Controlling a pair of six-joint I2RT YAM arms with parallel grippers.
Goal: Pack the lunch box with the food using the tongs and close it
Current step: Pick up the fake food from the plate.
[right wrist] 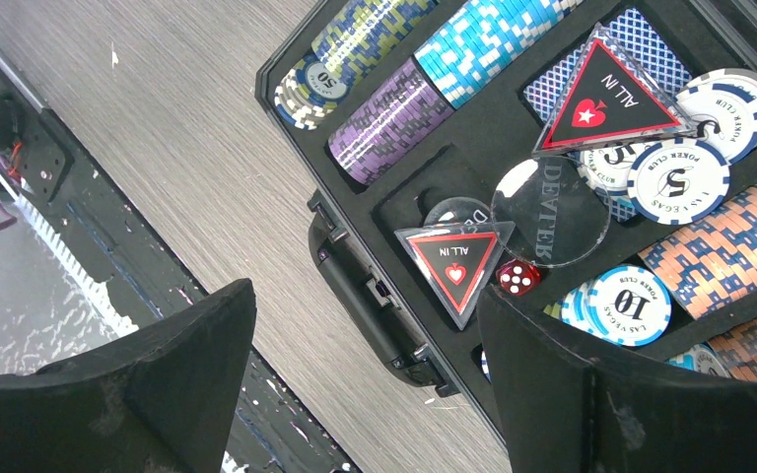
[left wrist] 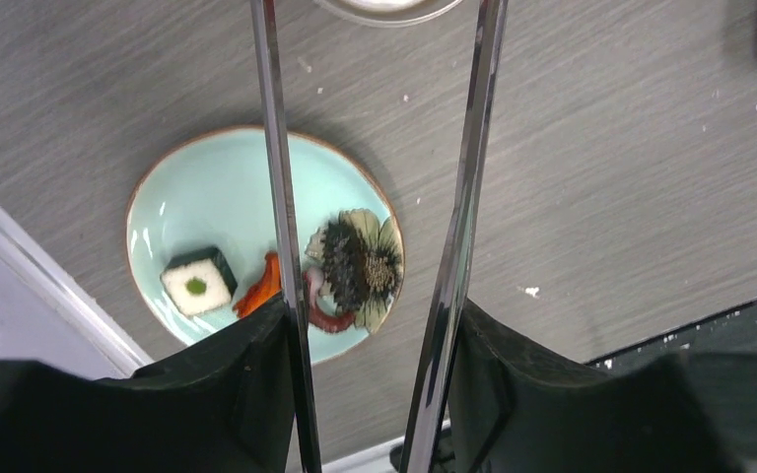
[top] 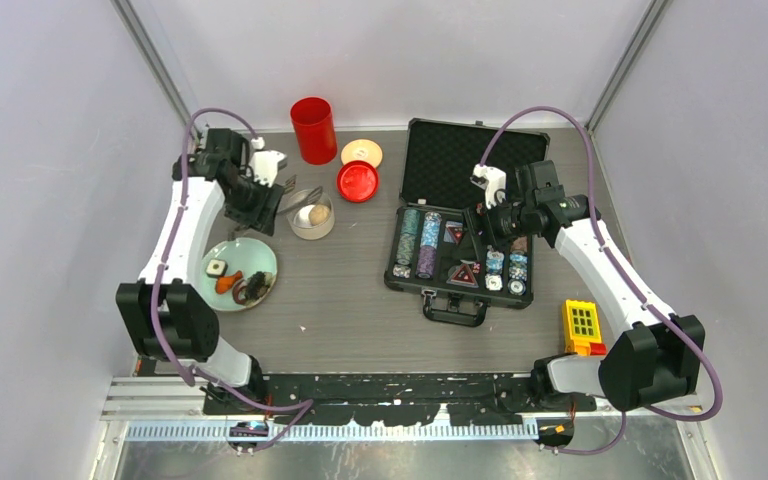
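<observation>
On the left of the worktop we see a pale blue plate carrying a white cube, an orange piece and dark brown bits. Beside it our left tool pinches the tongs, whose arms stand apart and point toward the steel lunch box, just beyond the plate, with a beige lump inside. Its cream lid lies farther back, near a red cup. Our right tool hangs spread over the open poker chip case.

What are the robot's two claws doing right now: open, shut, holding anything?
Left gripper: closed on the tongs, one arm against each finger.
Right gripper: open, empty, above the poker chip case.
</observation>
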